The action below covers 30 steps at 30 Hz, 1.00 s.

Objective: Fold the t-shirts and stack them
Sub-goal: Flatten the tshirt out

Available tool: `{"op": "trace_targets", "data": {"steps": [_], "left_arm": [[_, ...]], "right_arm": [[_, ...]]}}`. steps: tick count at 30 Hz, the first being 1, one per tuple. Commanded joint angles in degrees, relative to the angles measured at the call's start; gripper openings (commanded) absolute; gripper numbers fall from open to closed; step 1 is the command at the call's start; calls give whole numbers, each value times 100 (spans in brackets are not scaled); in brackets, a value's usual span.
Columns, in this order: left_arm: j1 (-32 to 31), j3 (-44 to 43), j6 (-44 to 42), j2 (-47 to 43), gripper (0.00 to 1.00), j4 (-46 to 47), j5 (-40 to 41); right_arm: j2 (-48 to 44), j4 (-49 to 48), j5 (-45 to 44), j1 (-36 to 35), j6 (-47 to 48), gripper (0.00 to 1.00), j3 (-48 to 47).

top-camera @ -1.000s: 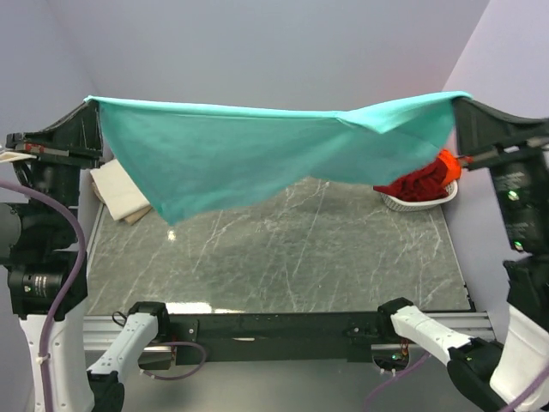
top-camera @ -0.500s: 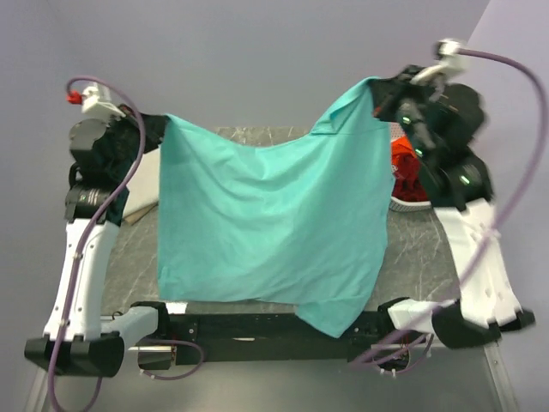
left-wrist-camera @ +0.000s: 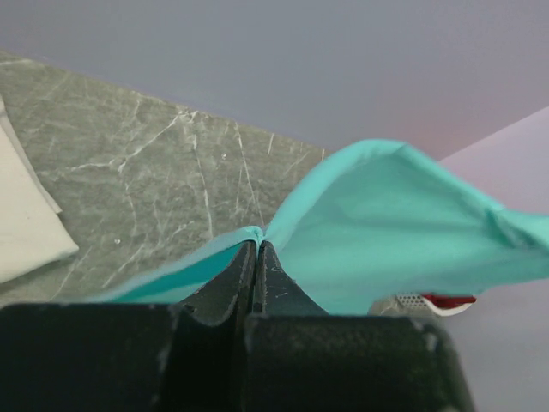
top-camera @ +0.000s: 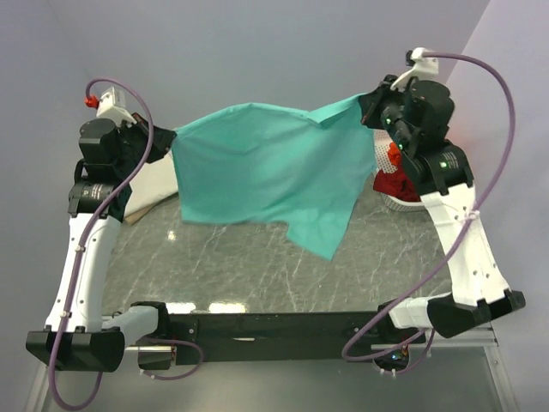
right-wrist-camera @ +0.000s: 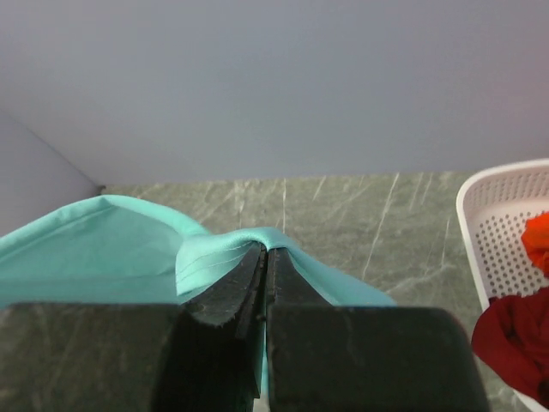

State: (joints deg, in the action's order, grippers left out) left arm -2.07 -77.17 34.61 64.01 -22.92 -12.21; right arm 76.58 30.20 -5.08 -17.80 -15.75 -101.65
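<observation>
A teal t-shirt (top-camera: pixel 266 172) hangs spread in the air over the back of the table, its lower corner drooping toward the middle. My left gripper (top-camera: pixel 169 136) is shut on its left edge, and the cloth (left-wrist-camera: pixel 386 232) folds over the closed fingertips in the left wrist view. My right gripper (top-camera: pixel 367 101) is shut on the right edge, where the hem (right-wrist-camera: pixel 223 257) wraps over the tips. A cream t-shirt (top-camera: pixel 150 184) lies folded at the back left, partly behind the left arm. Orange and dark red shirts (top-camera: pixel 396 178) sit in the basket.
A white lattice basket (top-camera: pixel 403 202) stands at the back right, under the right arm; its rim (right-wrist-camera: pixel 480 232) shows in the right wrist view. The grey marble tabletop (top-camera: pixel 257 275) stretches in front. Purple-grey walls close in behind and on both sides.
Both arms have swung the teal shirt from a high, wide stretch toward the back of the table and lower. The cloth now hangs farther from the near edge, with both grips kept.
</observation>
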Motion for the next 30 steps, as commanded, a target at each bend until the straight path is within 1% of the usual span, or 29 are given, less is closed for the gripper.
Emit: {"op": "trace_targets", "data": {"steps": [1, 8, 14, 17, 21, 24, 26, 28, 30], "left_arm": [[57, -430, -323, -319, 0, -90, -194], [101, -799, -631, -740, 0, -529, -598], [101, -1625, -780, -916, 0, -1118, -967], [101, -2047, -693, -890, 0, -1224, -1283], [101, -2469, -271, -697, 0, -1110, -1731], [101, -2444, -165, -460, 0, -1057, -1943], [110, -2304, -139, -275, 0, -1040, -2004], [162, -1961, -86, -83, 0, -908, -2092], [285, -1540, -33, 58, 0, -663, -2364]], "right_arm": [[-572, -268, -248, 49, 116, 0, -391], [-1425, -479, -529, 40, 265, 0, -470], [-2023, -576, -766, 31, 537, 0, -829], [-2164, -585, -933, 40, 678, 0, -1049], [-2173, -637, -1135, 40, 819, 0, -1226], [-2103, -795, -1162, 40, 880, 0, -1060], [-1954, -919, -1249, 40, 924, 0, -788], [-1709, -1024, -1389, 40, 1038, 0, -577], [-1506, -1138, -1460, 49, 1152, 0, -208]]}}
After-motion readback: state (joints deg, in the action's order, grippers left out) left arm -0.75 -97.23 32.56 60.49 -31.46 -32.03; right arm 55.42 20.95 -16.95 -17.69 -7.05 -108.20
